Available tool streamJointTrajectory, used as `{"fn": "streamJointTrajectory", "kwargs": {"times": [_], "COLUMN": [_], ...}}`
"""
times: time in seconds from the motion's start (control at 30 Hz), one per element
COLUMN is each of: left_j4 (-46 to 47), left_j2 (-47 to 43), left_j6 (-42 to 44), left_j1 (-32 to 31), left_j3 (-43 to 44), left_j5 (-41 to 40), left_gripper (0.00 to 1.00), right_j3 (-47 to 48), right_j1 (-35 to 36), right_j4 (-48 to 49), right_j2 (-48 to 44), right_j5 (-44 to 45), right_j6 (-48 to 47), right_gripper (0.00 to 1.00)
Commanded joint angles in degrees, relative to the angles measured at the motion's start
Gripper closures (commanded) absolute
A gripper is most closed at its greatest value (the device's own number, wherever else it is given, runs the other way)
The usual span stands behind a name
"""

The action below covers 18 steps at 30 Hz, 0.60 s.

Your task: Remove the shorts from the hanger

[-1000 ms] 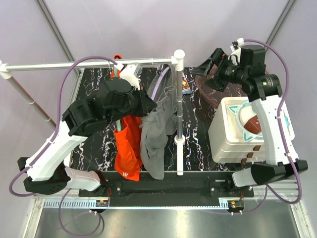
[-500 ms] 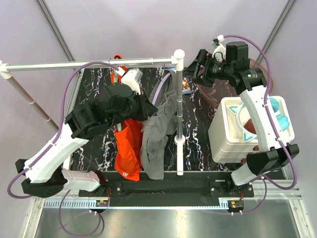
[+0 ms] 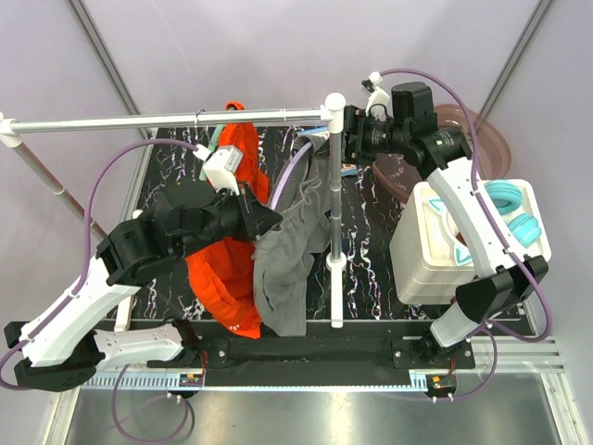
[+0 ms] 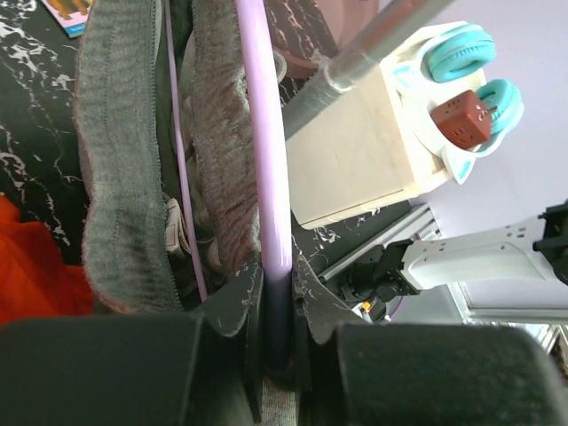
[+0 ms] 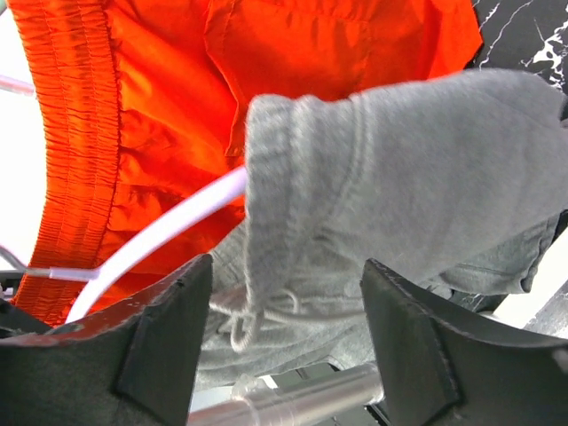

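Observation:
The orange-red shorts and the grey shorts hang side by side under the rack rail. A lilac hanger runs through the grey pair. My left gripper is shut on the hanger's bar, the jaws clamped round it, with grey fabric beside it. My right gripper is open and empty beside the rack post, facing the grey waistband. Between its fingers show the grey drawstring, the hanger arm and the orange shorts behind.
A metal rail and upright post form the rack. A white box at the right carries teal headphones. A brown bowl lies behind it. A small book lies by the post.
My right gripper has swung left to the rack post and the grey waistband. My left arm has dropped and shifted toward the front of the table with the hanger; the orange shorts have spread out behind it.

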Motion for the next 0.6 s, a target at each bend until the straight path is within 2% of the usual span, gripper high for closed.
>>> {"fn": "streamJointTrajectory", "kwargs": {"times": [0.0,0.23,0.37,0.47,0.5,0.57], "left_j4": [10.37,11.42,11.78,12.13,12.21,13.0], "left_j2": [-1.5,-1.15,-1.77,-2.12,-2.21,-2.73], "left_j6": [0.3,0.3,0.66,0.92,0.92,1.1], "left_j1": [0.2,0.2,0.2,0.2,0.2,0.2], "left_j3": [0.07,0.25,-0.19,-0.46,-0.81,-1.51], "left_j5": [2.75,4.95,5.48,6.53,6.88,7.5], "left_gripper": [1.0,1.0,1.0,1.0,1.0,1.0], "right_j3": [0.18,-0.61,-1.05,-1.14,-1.31,-1.05], "right_j1": [1.14,1.58,1.76,1.76,1.76,1.76], "right_j4": [3.1,4.24,4.24,4.24,4.24,3.89], "right_j2": [0.65,1.44,1.97,2.14,2.23,2.49], "right_j5": [0.88,2.81,5.8,9.13,11.32,13.44], "right_j6": [-1.38,-0.68,0.2,1.51,1.87,2.92], "right_gripper": [0.26,0.33,0.43,0.59,0.68,0.77]}}
